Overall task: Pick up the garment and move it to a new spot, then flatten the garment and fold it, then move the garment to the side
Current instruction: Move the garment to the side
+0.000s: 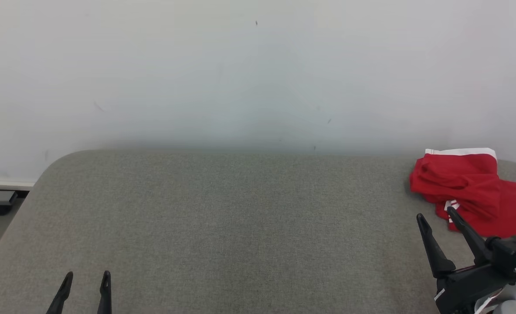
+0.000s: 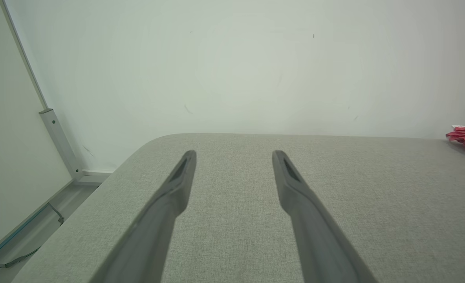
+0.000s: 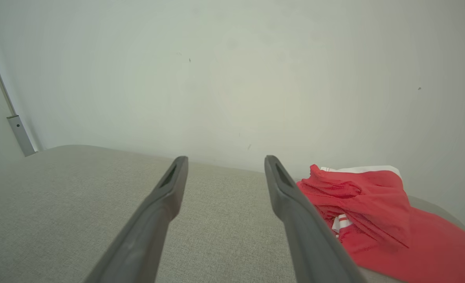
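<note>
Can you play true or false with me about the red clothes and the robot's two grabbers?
1. The red garment lies crumpled at the right end of the table. True.
2. The right gripper is squeezing the garment. False: it is open, with nothing between its fingers.
3. The left gripper is open over bare table. True.
4. The garment is plain red all over. False: it has white trim.

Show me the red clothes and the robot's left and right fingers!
red garment (image 1: 463, 183), head view, its bunched middle.
left fingers (image 2: 184, 169), left wrist view, near one fingertip.
right fingers (image 3: 175, 177), right wrist view, near one fingertip.
</note>
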Robot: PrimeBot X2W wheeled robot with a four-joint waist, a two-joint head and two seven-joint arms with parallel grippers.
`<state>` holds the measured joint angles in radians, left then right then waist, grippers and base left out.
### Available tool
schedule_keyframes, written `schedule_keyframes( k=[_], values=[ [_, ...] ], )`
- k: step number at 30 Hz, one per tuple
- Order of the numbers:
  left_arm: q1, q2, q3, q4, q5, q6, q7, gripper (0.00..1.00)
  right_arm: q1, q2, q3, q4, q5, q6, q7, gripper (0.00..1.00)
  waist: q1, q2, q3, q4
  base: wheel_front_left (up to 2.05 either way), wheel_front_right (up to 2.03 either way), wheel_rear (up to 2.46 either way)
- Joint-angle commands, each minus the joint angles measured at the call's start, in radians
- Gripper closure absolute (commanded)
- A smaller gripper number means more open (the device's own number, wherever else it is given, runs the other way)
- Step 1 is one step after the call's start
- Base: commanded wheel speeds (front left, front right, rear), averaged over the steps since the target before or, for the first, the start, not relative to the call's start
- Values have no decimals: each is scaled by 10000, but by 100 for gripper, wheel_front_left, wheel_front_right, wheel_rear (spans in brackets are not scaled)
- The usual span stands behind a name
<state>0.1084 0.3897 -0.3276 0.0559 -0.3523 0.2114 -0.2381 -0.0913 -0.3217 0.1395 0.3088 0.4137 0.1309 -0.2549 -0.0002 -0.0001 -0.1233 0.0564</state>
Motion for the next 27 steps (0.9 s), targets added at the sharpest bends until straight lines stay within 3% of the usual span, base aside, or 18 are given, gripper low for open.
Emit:
schedule_keyframes(
  k=[1, 16, 27],
  values=[
    [149, 71, 54, -55, -89, 63, 29, 0, 196, 70, -177, -151, -273, -6, 15, 0, 2, 1, -95, -126, 0, 0, 0],
    [714, 357, 320, -90, -212, 426, 223, 0, 1387, 1401, -1703, -675, -1563, -6, 240, 0, 2, 1, -260, -525, 0, 0, 0],
    [885, 546, 435, -43, -324, 538, 357, 0, 1380, 1610, -2129, -593, -1871, -6, 499, 0, 2, 1, -290, -550, 0, 0, 0]
  ],
)
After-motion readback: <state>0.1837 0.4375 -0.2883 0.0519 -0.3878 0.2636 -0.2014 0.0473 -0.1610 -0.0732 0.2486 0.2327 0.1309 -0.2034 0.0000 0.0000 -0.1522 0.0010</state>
